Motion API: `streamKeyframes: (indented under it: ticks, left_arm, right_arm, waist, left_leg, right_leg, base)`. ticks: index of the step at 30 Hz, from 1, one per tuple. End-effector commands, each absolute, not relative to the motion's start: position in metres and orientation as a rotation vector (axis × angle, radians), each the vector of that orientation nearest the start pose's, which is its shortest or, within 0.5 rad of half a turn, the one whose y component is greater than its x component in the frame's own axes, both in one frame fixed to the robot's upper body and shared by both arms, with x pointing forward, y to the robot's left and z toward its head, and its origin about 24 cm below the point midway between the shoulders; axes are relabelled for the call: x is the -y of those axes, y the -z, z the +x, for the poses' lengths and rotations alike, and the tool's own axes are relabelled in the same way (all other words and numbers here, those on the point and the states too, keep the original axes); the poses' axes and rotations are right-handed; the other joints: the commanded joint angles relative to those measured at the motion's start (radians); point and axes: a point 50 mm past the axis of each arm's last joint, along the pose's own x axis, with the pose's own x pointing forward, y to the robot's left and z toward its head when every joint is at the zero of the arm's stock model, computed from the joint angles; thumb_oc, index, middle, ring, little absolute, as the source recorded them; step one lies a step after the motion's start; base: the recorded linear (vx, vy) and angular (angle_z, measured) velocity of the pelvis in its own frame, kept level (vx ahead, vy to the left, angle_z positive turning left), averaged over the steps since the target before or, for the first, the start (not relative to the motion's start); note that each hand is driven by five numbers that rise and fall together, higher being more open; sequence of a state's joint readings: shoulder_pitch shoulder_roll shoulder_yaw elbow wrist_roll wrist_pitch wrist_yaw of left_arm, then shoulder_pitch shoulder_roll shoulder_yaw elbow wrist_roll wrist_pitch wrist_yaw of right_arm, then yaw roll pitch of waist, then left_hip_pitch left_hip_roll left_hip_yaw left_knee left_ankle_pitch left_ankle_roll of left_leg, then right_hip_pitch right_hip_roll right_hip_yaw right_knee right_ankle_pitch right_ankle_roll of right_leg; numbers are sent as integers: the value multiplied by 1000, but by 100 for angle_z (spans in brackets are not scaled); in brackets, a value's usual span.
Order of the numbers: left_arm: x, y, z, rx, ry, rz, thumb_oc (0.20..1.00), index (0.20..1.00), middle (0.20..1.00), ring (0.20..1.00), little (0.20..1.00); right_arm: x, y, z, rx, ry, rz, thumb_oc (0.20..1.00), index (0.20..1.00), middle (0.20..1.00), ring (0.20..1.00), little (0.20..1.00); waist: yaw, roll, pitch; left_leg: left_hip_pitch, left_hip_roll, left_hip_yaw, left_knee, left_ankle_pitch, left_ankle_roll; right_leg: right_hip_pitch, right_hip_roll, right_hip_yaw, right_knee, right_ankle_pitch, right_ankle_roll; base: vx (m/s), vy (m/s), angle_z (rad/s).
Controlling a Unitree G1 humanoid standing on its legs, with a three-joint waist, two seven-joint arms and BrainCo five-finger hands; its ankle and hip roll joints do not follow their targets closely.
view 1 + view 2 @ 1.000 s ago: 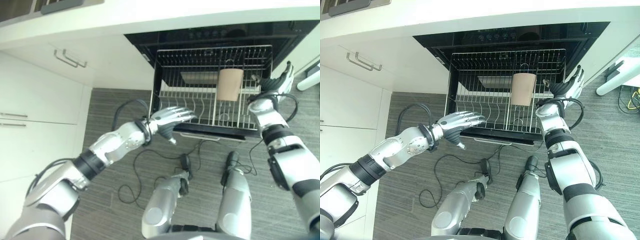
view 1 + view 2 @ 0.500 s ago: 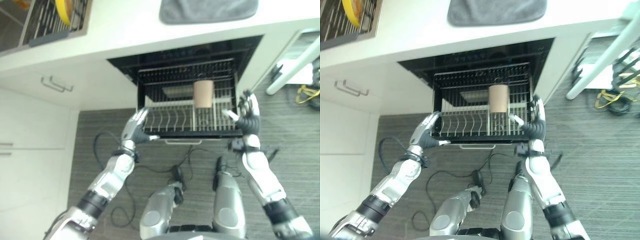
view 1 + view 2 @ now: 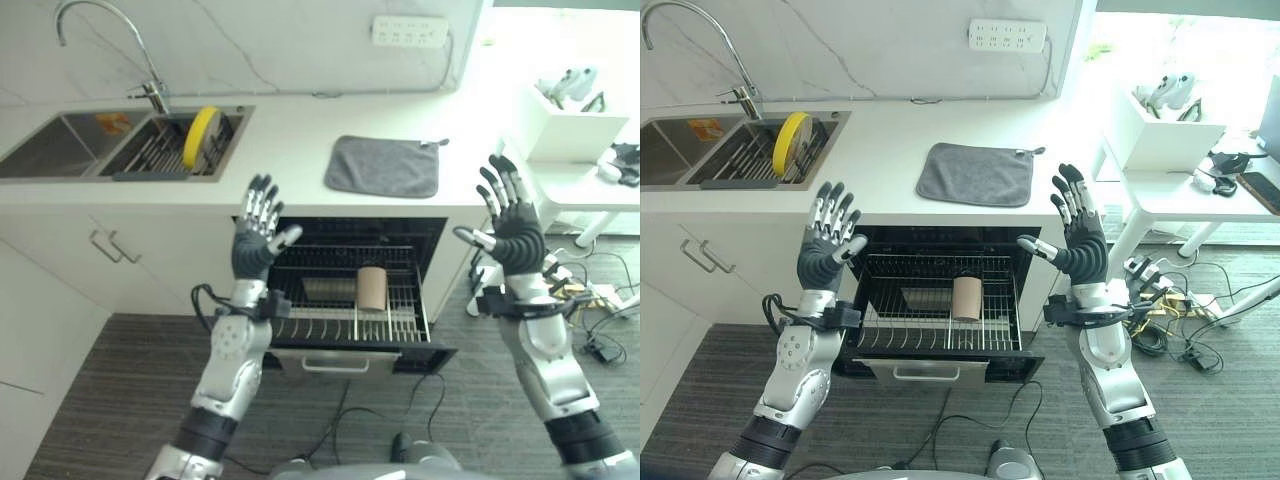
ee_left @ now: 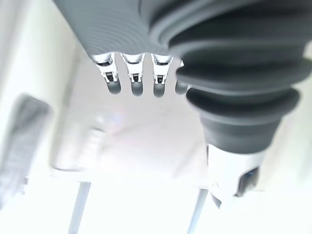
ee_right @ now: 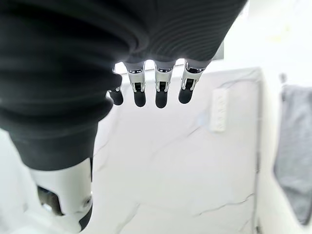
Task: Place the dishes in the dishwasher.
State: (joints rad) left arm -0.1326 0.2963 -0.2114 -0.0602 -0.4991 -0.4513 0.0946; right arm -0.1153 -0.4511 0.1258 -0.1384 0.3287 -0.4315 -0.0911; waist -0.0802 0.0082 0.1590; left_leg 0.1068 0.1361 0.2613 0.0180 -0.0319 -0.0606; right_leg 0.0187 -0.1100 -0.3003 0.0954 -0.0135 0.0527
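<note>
Yellow plate (image 3: 203, 138) is seen upright in the sink rack (image 3: 160, 150), well apart from the open dishwasher (image 3: 350, 300). Left hand (image 3: 257, 245) and right hand (image 3: 515, 228) are raised, spread, empty. Its thin rim could be fumbled and dropped.

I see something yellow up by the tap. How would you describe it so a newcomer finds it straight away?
Start at the white counter and follow it to the sink under the curved tap. Beside the basin sits a drying rack of thin metal bars, and a yellow plate stands on edge in it. It is the rack's one brightly coloured thing, unlike the grey cloth lying flat further along.
</note>
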Motion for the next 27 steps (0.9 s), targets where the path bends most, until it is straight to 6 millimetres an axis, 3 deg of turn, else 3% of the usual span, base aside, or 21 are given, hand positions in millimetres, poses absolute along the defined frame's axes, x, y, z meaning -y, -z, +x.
streamKeyframes:
  ticks: [1,7,8,9,14,16,18,20,22,23,27]
  left_arm:
    - [-157,-164,256,783,183,-163,1000,1000,1000,1000,1000]
    - [-163,-171,255,828,177,-100,1000,1000,1000,1000,1000]
    - [-172,-163,254,790,131,-41,1000,1000,1000,1000,1000]
    - [-171,-176,262,825,243,-107,1000,1000,1000,1000,1000]
    - [-165,-167,264,771,284,-92,1000,1000,1000,1000,1000]
    - [-161,-162,268,729,306,-83,1000,1000,1000,1000,1000]
    - [-159,-163,268,715,325,-90,1000,1000,1000,1000,1000]
    - [-159,-162,270,693,337,-121,1000,1000,1000,1000,1000]
    - [-157,-162,269,693,346,-110,1000,1000,1000,1000,1000]
    - [-150,-164,267,709,362,-71,1000,1000,1000,1000,1000]
    - [-151,-165,266,704,346,-89,1000,1000,1000,1000,1000]
  right_arm:
    - [183,-180,254,788,-200,-13,1000,1000,1000,1000,1000]
    - [180,-180,254,784,-210,-24,1000,1000,1000,1000,1000]
    - [177,-170,256,735,-201,-21,1000,1000,1000,1000,1000]
    - [204,-187,271,753,-130,-21,1000,1000,1000,1000,1000]
    - [204,-177,262,761,-118,-18,1000,1000,1000,1000,1000]
    - [205,-174,261,743,-95,-9,1000,1000,1000,1000,1000]
    - [208,-173,257,744,-72,-32,1000,1000,1000,1000,1000]
    - [211,-174,256,740,-62,-35,1000,1000,1000,1000,1000]
    - [211,-175,257,743,-51,-8,1000,1000,1000,1000,1000]
    - [211,-179,258,761,-41,-7,1000,1000,1000,1000,1000]
    - [216,-188,256,780,-49,-38,1000,1000,1000,1000,1000]
  waist:
    - [2,-1,-1]
    - [6,11,-25]
    - [13,14,-32]
    - [22,-35,-22]
    - [0,-16,-46]
    - [-14,-9,-49]
    - [-20,-14,-37]
    - [-23,-17,-22]
    - [-27,-8,-5]
    - [-33,6,3]
    - [-42,35,10]
  left_leg:
    - [35,21,-12,8,-14,-27]
    - [45,18,-11,0,-15,-32]
    - [52,8,-20,-4,-22,-29]
    - [-109,-77,-26,172,-92,5]
    - [-36,-73,-25,70,-63,5]
    - [-29,-82,-18,98,-83,13]
    - [-63,-85,-6,204,-96,23]
    - [-99,-66,-7,297,-93,19]
    - [-100,-26,-22,298,-78,8]
    - [-80,50,-39,224,-18,-25]
    - [-58,161,-127,117,82,-72]
  right_leg:
    - [91,-74,20,-25,-40,95]
    - [108,-71,13,-42,-40,95]
    - [118,-73,18,-53,-36,98]
    - [63,29,83,-45,-65,23]
    - [62,35,86,-44,-66,36]
    - [60,44,109,-1,-94,29]
    - [56,38,117,54,-119,16]
    - [48,27,117,92,-135,7]
    - [32,14,125,125,-143,12]
    - [25,-9,130,137,-150,28]
    - [19,-73,181,174,-170,72]
  base:
    - [0,0,0]
    - [54,-24,3]
    - [76,-21,5]
    - [54,-10,-1]
    - [-1,21,-11]
    - [51,33,-12]
    - [24,63,-1]
    - [19,140,6]
    - [31,432,-10]
    - [62,716,-21]
    - [128,760,-24]
